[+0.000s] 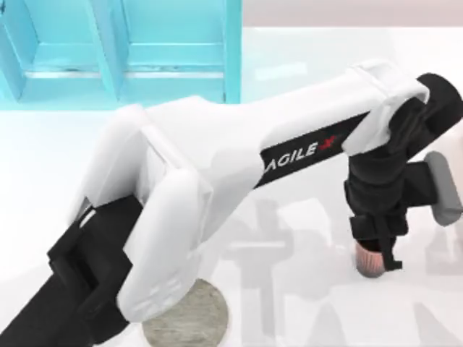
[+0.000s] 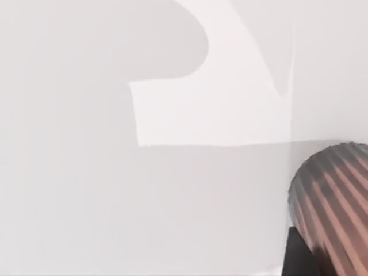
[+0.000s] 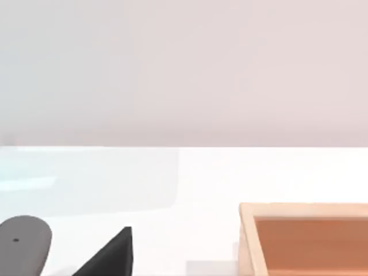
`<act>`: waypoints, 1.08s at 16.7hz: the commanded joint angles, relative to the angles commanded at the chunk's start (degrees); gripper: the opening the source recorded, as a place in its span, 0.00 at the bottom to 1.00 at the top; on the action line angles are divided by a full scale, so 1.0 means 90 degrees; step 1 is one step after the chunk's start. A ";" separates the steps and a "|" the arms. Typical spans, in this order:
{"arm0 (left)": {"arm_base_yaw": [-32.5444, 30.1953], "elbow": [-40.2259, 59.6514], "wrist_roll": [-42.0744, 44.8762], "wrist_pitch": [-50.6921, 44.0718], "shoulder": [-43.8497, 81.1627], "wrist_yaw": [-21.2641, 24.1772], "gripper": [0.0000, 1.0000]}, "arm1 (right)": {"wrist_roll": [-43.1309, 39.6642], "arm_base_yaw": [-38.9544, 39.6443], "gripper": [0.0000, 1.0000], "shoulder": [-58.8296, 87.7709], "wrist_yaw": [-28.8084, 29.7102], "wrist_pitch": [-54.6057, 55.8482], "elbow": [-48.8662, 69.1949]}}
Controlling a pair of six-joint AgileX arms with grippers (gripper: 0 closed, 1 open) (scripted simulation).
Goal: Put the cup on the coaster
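Meanwhile, left end effector (image 1: pixel 376 254) pinches the cup (image 1: pixel 369 262) well apart from the coaster (image 1: pixel 189 318).

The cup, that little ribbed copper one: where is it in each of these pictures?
Top view: the cup is at the lower right, under the left arm's pincer.
Left wrist view: its ribbed side is at the lower right edge.
Right wrist view: not there.
Shared landmark: the white table, also in the left wrist view.
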 joint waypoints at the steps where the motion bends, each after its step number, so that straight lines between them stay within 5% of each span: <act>1: 0.0014 -0.0126 -0.0134 -0.0011 -0.0089 -0.0025 0.00 | 0.0000 0.0000 1.00 0.0000 0.0000 0.0000 0.0000; 6: 0.0207 -0.1446 -0.1763 -0.0029 -0.1174 -0.0301 0.00 | 0.0000 0.0000 1.00 0.0000 0.0000 0.0000 0.0000; 18: 0.0918 -0.6429 -0.8169 0.0159 -0.5428 -0.1265 0.00 | 0.0000 0.0000 1.00 0.0000 0.0000 0.0000 0.0000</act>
